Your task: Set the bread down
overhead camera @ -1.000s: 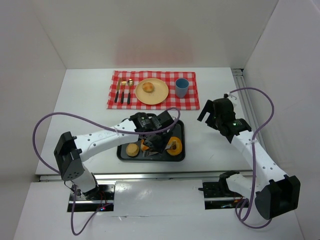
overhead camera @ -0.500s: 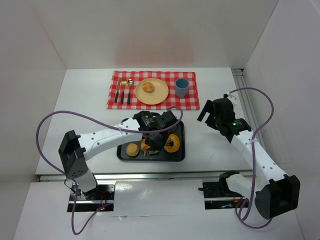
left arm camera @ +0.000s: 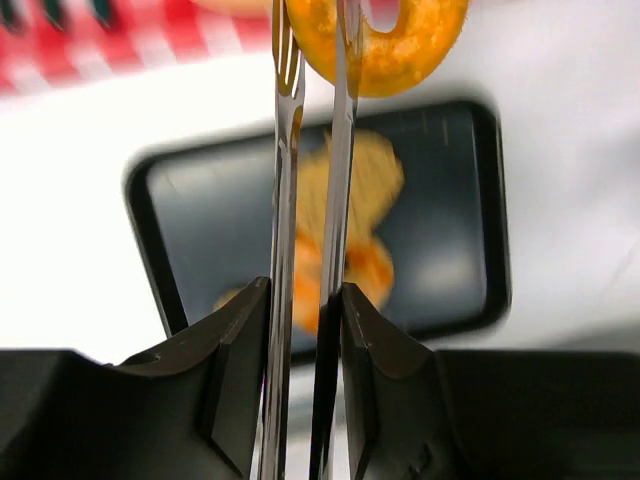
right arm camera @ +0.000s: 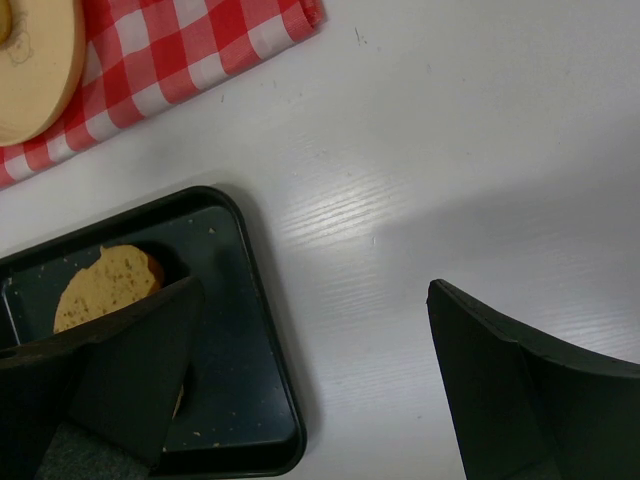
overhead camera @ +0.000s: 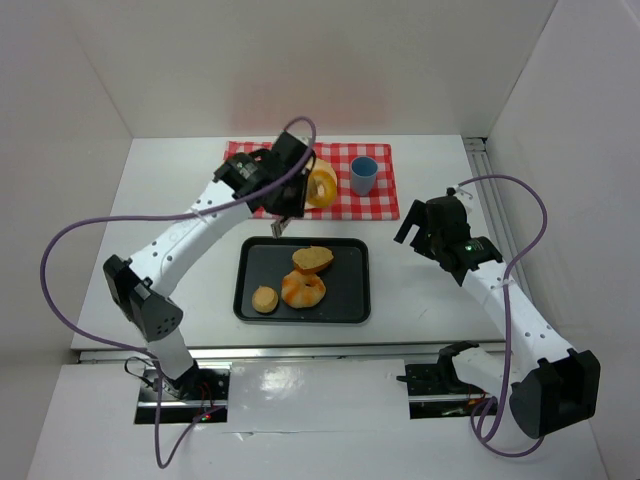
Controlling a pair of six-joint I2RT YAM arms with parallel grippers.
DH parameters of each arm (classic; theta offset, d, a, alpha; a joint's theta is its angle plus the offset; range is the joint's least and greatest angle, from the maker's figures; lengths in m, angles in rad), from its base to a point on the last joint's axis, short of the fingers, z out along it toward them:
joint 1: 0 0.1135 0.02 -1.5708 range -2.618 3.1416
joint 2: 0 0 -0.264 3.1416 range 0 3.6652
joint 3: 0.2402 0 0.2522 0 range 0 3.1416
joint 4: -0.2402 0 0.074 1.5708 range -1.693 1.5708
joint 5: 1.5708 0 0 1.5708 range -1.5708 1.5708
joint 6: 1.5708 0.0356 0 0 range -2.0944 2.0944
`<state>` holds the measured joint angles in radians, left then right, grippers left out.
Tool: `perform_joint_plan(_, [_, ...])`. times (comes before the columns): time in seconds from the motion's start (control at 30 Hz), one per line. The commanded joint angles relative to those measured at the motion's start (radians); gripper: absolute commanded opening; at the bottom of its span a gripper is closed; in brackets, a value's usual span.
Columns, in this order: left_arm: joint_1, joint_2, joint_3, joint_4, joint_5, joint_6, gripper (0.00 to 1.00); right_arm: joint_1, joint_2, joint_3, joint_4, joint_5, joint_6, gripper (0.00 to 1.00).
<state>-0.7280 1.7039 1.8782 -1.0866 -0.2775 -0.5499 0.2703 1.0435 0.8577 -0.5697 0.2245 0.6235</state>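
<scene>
White table (overhead camera: pixel 170 200) carries a checkered cloth (overhead camera: pixel 375 205) at its far edge; over it, the left gripper (left arm camera: pixel 305 315) pinches tongs (left arm camera: pixel 340 150) clamping a bread ring (left arm camera: pixel 400 50). The right gripper (right arm camera: pixel 315 335) is spread wide.

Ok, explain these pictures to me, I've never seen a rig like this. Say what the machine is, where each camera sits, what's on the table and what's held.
These are two robot arms bolted at the table's near edge, each ending in a two-finger gripper. The wide picture comes from a fixed camera above and behind them. The other two come from cameras on the wrists, each looking along its own arm's fingers. On the table are a black tray holding three bread pieces and a red checked cloth carrying a blue cup and a plate. The left gripper is closed on metal tongs, and the tongs pinch a ring-shaped bread, held above the cloth. The right gripper is open and holds nothing.
</scene>
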Motion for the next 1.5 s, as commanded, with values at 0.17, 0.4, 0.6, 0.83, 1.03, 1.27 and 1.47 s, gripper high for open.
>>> perform_joint_plan(0.17, [0.193,0.247,0.214,0.182,-0.046,0.057,0.33,-0.014,-0.026,-0.005,-0.002,0.016,-0.015,1.00])
perform_joint_plan(0.4, [0.216,0.460,0.404,0.217,-0.008,0.048,0.36,-0.014,-0.017,-0.005,-0.002,0.016,-0.015,1.00])
perform_joint_plan(0.6, [0.225,0.494,0.404,0.240,-0.008,0.057,0.59,-0.014,0.004,0.018,-0.025,0.055,-0.033,1.00])
perform_joint_plan(0.83, [0.225,0.470,0.380,0.249,0.021,0.057,0.64,-0.023,0.013,0.018,-0.025,0.044,-0.033,1.00])
perform_joint_plan(1.03, [0.225,0.347,0.361,0.240,-0.021,0.057,0.63,-0.023,0.004,0.027,-0.025,0.035,-0.033,1.00])
perform_joint_plan(1.27, [0.194,0.061,0.136,0.183,-0.084,0.057,0.60,-0.023,-0.005,0.018,-0.025,0.024,-0.033,1.00])
perform_joint_plan(1.47, [0.115,-0.211,-0.273,0.051,-0.129,-0.066,0.59,-0.023,-0.005,0.018,-0.006,0.003,-0.033,1.00])
